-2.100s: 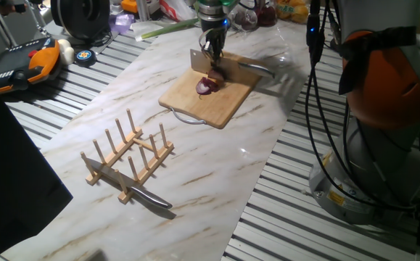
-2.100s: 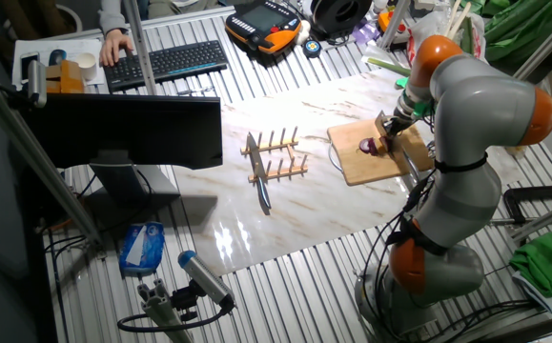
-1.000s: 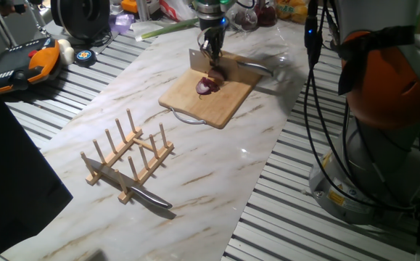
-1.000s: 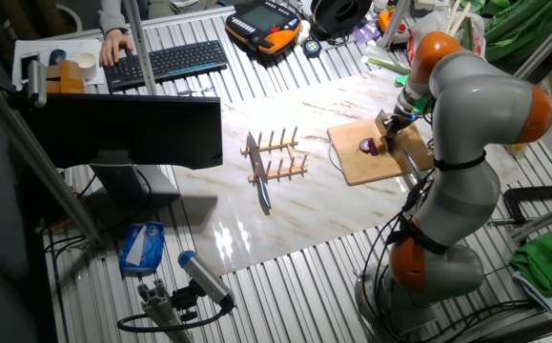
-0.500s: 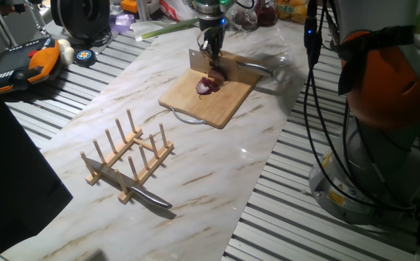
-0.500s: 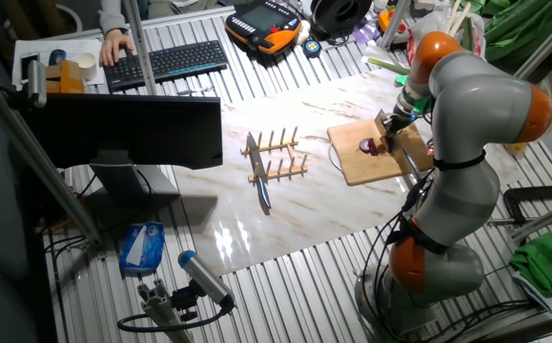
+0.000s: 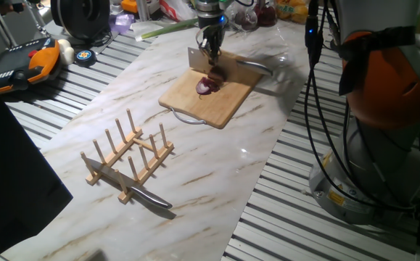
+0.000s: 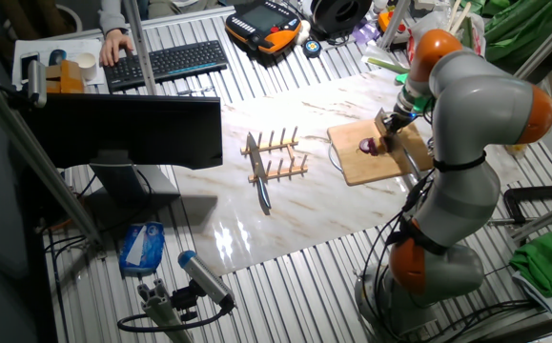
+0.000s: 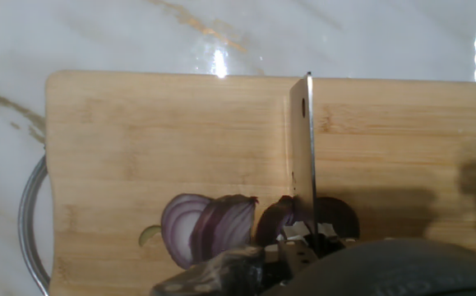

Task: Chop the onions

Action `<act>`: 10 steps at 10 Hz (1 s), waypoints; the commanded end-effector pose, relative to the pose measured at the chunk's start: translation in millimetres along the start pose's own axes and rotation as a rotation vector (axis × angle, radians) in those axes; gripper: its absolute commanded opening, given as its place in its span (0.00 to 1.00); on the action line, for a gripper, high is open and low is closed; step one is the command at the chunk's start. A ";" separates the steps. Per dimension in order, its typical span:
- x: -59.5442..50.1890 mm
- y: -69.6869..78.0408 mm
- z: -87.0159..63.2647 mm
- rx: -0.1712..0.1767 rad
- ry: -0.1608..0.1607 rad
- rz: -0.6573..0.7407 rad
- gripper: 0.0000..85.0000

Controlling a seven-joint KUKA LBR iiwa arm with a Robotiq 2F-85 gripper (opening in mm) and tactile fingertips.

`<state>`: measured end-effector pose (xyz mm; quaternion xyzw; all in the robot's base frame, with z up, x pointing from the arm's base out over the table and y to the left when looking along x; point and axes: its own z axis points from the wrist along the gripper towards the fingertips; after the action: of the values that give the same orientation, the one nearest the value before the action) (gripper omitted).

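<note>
Now mid-chop: my gripper (image 7: 211, 49) pinches the cleaver (image 9: 303, 156), blade over the onion (image 9: 221, 226); next cut wants the piece toward three o'clock.

– what does the arm (image 8: 466, 105) look like?
– fat, rounded grey-silver segments with orange bands at the joints.
– any cables?
– black cables (image 7: 313, 65) hang alongside it, and the pincer (image 7: 211, 45) end is dark metal with a small blue light.

Onion (image 9: 213, 230) purple-red w/ pale white rings on cut face. Board (image 9: 155, 140) light tan bamboo; table (image 7: 217, 167) white marble w/ brown veins. Cleaver (image 9: 304, 156) silver, prob. steel.
</note>
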<state>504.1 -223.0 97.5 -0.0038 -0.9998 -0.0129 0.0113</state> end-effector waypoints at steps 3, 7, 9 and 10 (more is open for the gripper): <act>0.5 6.9 1.0 -0.003 0.000 0.005 0.01; 3.6 6.8 8.1 0.000 -0.001 0.013 0.01; 3.6 5.5 10.1 0.005 0.000 0.018 0.01; 3.2 5.8 11.3 0.009 0.000 0.018 0.01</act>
<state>500.7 -216.9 86.4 -0.0126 -0.9998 -0.0086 0.0111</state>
